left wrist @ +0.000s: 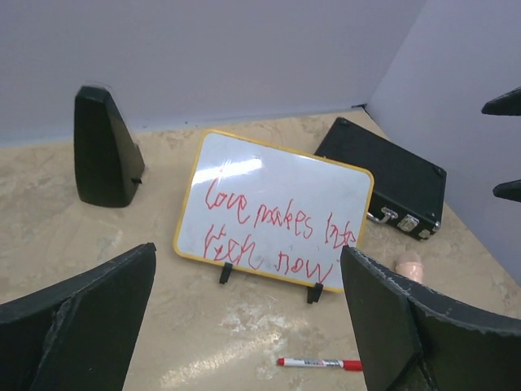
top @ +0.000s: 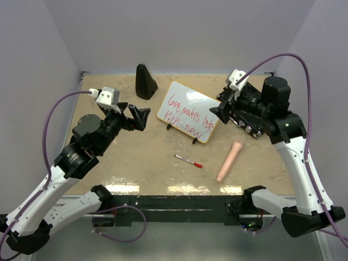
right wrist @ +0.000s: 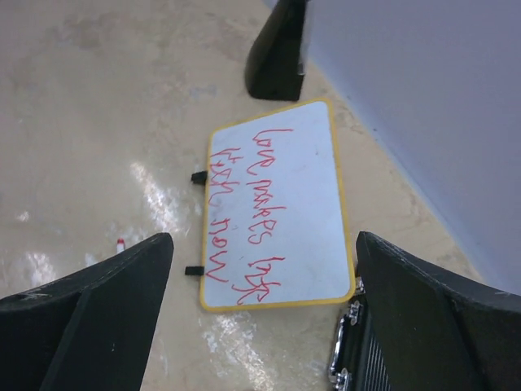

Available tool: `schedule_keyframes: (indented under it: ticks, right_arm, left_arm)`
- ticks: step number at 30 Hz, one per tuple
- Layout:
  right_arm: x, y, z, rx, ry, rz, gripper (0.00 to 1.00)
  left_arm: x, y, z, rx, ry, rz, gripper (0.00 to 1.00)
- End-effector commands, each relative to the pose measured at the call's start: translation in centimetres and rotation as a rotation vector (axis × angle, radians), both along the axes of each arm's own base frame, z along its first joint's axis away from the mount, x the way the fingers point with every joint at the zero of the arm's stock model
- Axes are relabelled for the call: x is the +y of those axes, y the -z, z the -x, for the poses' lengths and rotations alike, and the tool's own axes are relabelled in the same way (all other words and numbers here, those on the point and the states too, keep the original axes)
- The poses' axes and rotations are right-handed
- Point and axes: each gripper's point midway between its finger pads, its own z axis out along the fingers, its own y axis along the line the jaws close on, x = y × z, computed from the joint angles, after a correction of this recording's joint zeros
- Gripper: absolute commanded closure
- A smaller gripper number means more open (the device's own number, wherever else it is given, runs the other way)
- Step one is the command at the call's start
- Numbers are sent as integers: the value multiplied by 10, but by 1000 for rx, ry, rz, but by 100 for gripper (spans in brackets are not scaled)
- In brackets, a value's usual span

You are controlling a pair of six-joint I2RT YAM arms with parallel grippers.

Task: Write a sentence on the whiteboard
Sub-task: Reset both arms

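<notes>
two red cursive lines [left wrist: 273, 232] fill the whiteboard [left wrist: 277, 167].

The sentence [left wrist: 285, 221], lower-left word illegible

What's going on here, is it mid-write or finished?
Looks finished or paused. The whiteboard stands on its feet with the sentence on it in two lines of red handwriting. The red marker lies on the table in front of the board, held by neither arm. The left claw and right claw are both open and empty, one on each side of the board, facing it.
</notes>
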Motion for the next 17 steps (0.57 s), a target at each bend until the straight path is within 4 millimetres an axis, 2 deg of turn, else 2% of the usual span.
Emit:
schedule_keyframes:
  ticks: [1, 3, 8, 11, 17]
  right_arm:
    - [-24, -76, -22, -69, 324, -321, 1]
    - [-38, -89, -26, -61, 438, -419, 1]
    - [-55, -91, -29, -57, 559, -483, 1]
    - [-60, -96, -25, -73, 581, -499, 1]
    - [-58, -99, -25, -85, 564, -504, 1]
  left_arm:
    - [23, -29, -1, -68, -84, -40, 0]
    - [22, -28, -2, -66, -84, -46, 0]
    - [20, -31, 0, -61, -70, -43, 0]
    - [23, -36, 4, -71, -68, -26, 0]
    - [23, -26, 3, -41, -70, -45, 0]
